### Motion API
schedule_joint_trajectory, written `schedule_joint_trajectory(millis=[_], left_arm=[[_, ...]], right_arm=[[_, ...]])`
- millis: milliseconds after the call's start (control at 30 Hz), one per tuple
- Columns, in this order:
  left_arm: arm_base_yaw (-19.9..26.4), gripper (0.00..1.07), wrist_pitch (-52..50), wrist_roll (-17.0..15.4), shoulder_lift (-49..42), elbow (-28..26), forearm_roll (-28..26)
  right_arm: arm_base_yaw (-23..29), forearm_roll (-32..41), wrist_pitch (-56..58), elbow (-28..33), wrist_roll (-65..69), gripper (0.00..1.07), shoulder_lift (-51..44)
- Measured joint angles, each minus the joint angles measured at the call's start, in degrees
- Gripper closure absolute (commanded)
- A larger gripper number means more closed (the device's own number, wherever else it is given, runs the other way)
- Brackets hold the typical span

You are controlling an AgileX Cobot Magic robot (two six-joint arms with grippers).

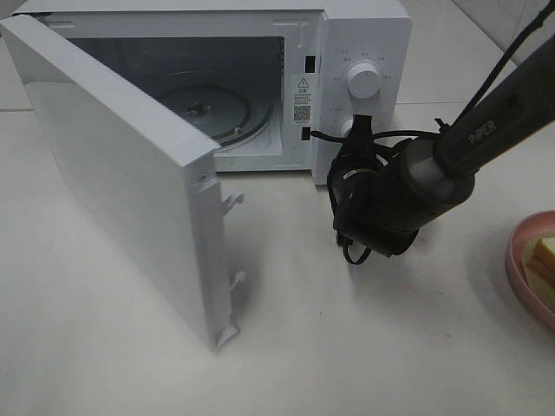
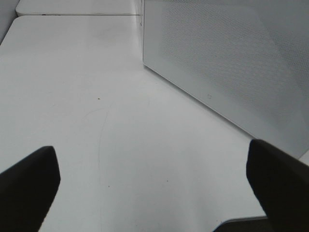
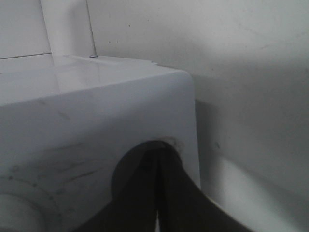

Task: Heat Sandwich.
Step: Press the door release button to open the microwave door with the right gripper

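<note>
one sandwich (image 1: 542,258), partly off-frame rt

My right arm (image 1: 486,130), just beside the microwave (image 1: 381,43), is a black tube lettered "PiPER" in white. It widens into a dull grey cylinder, then a black wrist block. Thin black cables (image 1: 349,251) loop around that block on the side facing the microwave. My right claw (image 3: 157,162) is smooth and dark. My left claw (image 2: 153,169) has matte black, blunt slab fingers (image 2: 29,188).
</note>
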Motion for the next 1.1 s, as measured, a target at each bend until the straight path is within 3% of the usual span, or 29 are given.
schedule_joint_trajectory(millis=[800, 1100], left_arm=[[0.00, 0.09, 0.00, 0.00, 0.00, 0.00, 0.00], [0.00, 0.09, 0.00, 0.00, 0.00, 0.00, 0.00]], right_arm=[[0.57, 4.76, 4.13, -1.20, -2.75, 1.07, -1.26], [0.34, 2.81, 6.07, 0.46, -3.72, 1.07, -3.21]])
